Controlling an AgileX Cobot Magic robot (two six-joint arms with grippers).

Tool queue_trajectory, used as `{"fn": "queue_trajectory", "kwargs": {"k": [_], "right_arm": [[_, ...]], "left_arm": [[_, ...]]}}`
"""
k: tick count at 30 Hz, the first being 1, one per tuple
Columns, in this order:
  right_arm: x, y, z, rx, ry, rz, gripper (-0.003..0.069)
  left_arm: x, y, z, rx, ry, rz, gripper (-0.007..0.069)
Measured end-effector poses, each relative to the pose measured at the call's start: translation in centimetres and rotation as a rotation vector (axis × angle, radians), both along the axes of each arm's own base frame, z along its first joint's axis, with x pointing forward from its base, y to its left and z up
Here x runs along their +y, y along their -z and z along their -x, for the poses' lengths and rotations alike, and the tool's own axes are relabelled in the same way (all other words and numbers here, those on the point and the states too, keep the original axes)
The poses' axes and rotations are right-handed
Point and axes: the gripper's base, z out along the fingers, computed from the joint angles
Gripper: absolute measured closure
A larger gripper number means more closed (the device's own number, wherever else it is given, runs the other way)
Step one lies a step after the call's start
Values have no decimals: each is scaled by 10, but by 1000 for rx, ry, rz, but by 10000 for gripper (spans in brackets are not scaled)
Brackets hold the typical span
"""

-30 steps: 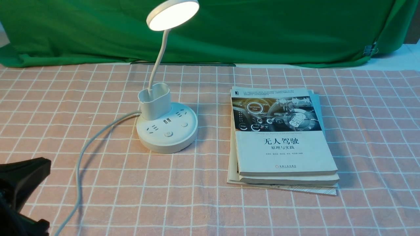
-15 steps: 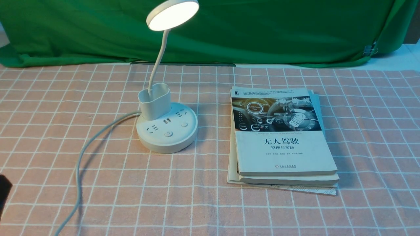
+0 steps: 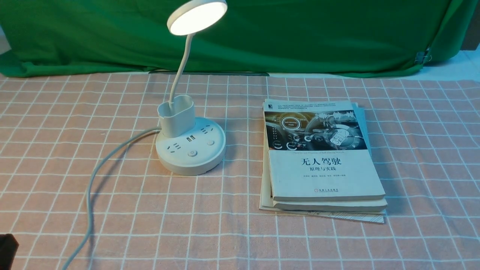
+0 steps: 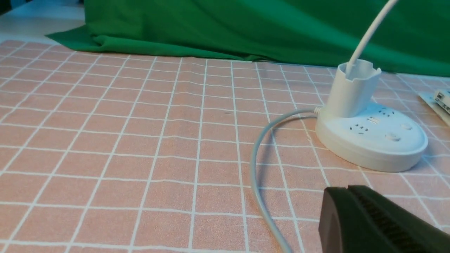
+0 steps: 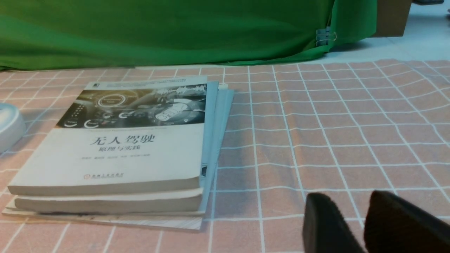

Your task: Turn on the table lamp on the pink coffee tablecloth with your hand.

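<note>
The white table lamp stands on the pink coffee tablecloth [image 3: 123, 225], left of centre. Its disc head [image 3: 197, 17] glows brightly. Its round base [image 3: 191, 150] carries sockets and a round button [image 3: 192, 153], and the oval cup holder [image 3: 176, 116] stands behind them. The grey-white cord [image 3: 95, 176] runs toward the near left. The base also shows in the left wrist view [image 4: 372, 137]. My left gripper [image 4: 348, 189] is shut and empty, low over the cloth, well short of the base. Only a black corner of that arm [image 3: 6, 249] shows in the front view. My right gripper [image 5: 354, 196] is open and empty over bare cloth.
A stack of books [image 3: 322, 161] lies right of the lamp and shows in the right wrist view [image 5: 116, 147]. A green cloth backdrop [image 3: 300, 33] closes off the far side. The cord loops across the near left cloth [image 4: 260, 182].
My left gripper has drawn back toward the near left, almost leaving the front view. The lamp stays lit and has not moved.
</note>
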Motion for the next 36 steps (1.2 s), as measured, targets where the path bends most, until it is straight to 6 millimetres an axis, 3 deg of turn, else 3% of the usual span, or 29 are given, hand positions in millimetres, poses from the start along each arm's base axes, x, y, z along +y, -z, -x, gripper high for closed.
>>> {"fn": "queue_trajectory", "kwargs": {"k": [36], "right_arm": [[0,0,0,0,0,0,419]], "left_arm": [[0,0,0,-3,1,-18,554]]}}
